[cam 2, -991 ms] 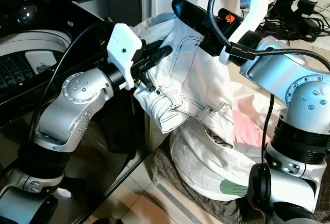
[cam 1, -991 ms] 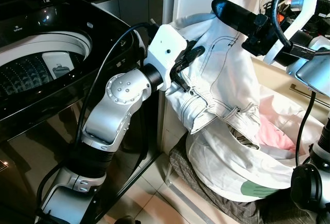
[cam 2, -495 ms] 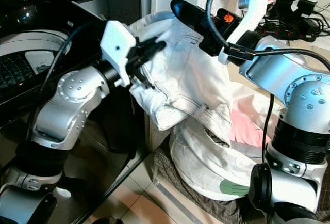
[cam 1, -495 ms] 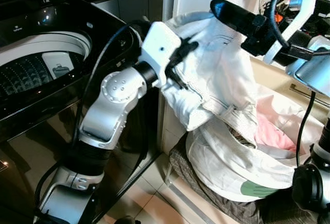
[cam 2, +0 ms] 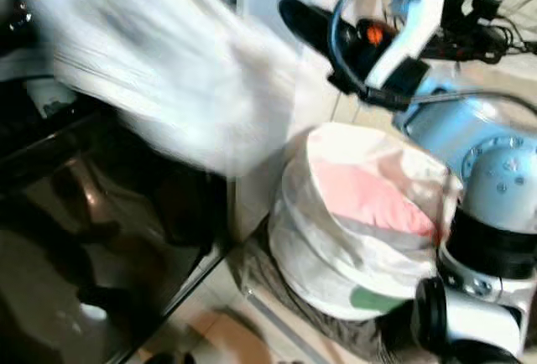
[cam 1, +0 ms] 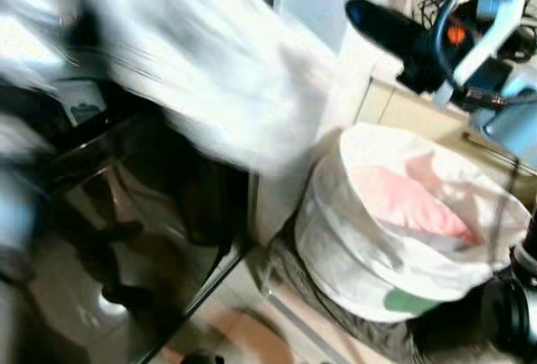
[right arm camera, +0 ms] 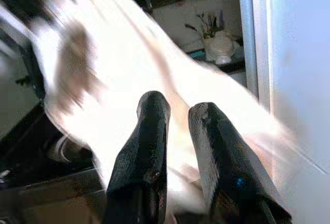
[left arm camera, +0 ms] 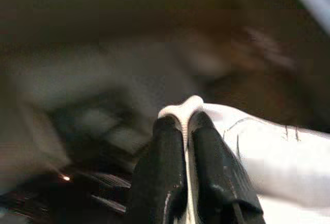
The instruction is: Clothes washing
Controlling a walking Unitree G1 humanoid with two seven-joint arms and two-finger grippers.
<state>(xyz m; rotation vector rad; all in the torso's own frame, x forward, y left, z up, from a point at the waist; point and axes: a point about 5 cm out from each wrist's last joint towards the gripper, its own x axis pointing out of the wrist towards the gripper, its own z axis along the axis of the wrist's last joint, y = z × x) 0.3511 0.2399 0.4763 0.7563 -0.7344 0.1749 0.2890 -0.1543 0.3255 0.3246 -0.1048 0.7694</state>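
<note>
My left gripper [left arm camera: 184, 131] pinches a fold of the white garment [cam 1: 210, 70], blurred above the black washer [cam 1: 126, 238]. My right gripper [right arm camera: 178, 115] is narrowly parted, holding nothing, above the laundry basket [cam 1: 352, 263].

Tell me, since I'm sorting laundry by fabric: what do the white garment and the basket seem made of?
The white garment, pinched in the left claw, looks like matte woven cotton, perhaps denim: dark seam stitching shows on it, though motion blur hides the weave. The basket seems soft white cloth; its wall sags and creases.
</note>
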